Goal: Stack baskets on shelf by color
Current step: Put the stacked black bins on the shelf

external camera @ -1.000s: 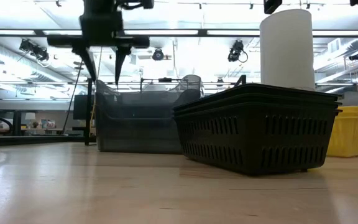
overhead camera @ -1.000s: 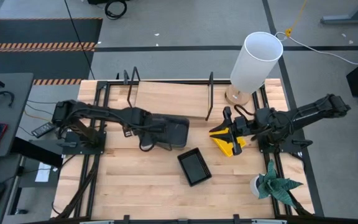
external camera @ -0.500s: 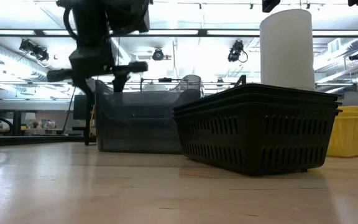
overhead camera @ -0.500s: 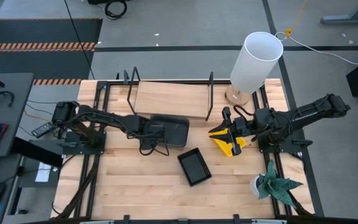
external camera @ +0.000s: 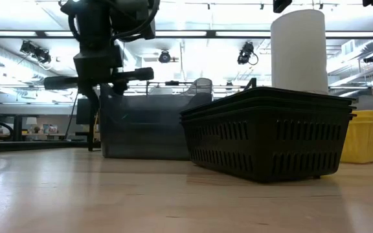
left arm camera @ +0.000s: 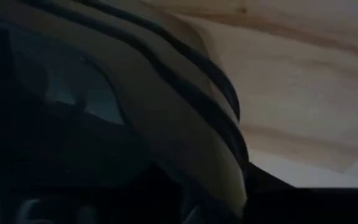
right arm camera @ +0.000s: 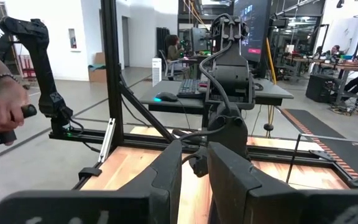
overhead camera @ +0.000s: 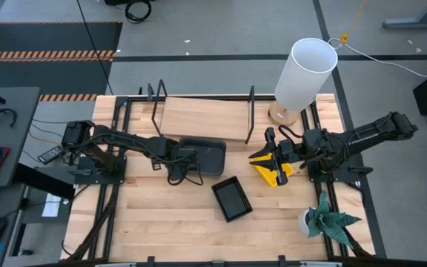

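While the left gripper (overhead camera: 178,153) hangs at the near end of the grey baskets (overhead camera: 207,157), I cannot tell if it is open or closing. Its wrist view is filled with dark basket rims, one inside the other.

The grey baskets sit in a stack on the table (overhead camera: 161,222), just in front of the shelf (overhead camera: 199,117). The shelf board is bare wood with nothing on it yet.

I think these baskets are light and thin. They are stiff plastic, smooth and a bit slippery. The best place to grab looks like the rim of a short end, with one finger inside and one outside. If the gripper takes only the top rim, the baskets under it may stay behind or come up stuck and then drop.

The black baskets (overhead camera: 232,198) sit further out from the shelf, a little apart from the grey ones. The yellow baskets (overhead camera: 267,172) lie off the right end of the shelf. The right gripper (overhead camera: 273,157) waits over them, a little open with nothing in it.

The black wire posts at the ends of the shelf could catch a basket on its way in. A tall white cylinder (overhead camera: 305,70) stands by the right end of the shelf, and a small plant (overhead camera: 330,221) stands far from it.
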{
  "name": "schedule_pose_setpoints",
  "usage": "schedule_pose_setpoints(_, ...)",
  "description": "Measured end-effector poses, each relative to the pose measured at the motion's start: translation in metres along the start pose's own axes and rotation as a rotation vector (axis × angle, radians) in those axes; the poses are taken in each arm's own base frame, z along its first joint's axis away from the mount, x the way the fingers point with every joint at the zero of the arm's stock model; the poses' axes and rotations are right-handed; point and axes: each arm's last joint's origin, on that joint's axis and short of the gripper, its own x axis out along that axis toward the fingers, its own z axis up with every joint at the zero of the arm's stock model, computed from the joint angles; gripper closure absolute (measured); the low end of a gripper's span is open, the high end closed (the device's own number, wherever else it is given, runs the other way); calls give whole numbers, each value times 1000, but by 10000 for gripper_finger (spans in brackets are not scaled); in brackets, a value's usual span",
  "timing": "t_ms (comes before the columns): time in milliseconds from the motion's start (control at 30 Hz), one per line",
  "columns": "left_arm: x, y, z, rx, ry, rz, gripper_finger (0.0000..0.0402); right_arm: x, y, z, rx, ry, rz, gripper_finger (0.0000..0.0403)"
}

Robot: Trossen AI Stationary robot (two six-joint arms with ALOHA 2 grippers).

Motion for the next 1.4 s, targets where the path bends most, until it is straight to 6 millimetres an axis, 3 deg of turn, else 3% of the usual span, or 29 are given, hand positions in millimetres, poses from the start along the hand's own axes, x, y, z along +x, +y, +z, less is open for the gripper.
schedule_pose_setpoints(133, 0, 0, 1, -48, -28, -10, 383, 0, 0, 0, 0, 0, 1, 320)
schedule_pose_setpoints(600, -19, -11, 27, -236, -184, -26, 384, 0, 1, 0, 7, -6, 21, 320)
schedule_pose_setpoints(833, -34, -15, 37, -470, -152, -46, 384, 0, 1, 0, 4, -8, 21, 320)
schedule_pose_setpoints(1233, -95, 26, 6, -837, -165, 52, 384, 0, 1, 0, -2, -7, 19, 320)
schedule_pose_setpoints(1400, -99, 38, -23, -978, -155, 79, 384, 0, 1, 0, -3, -8, 19, 320)
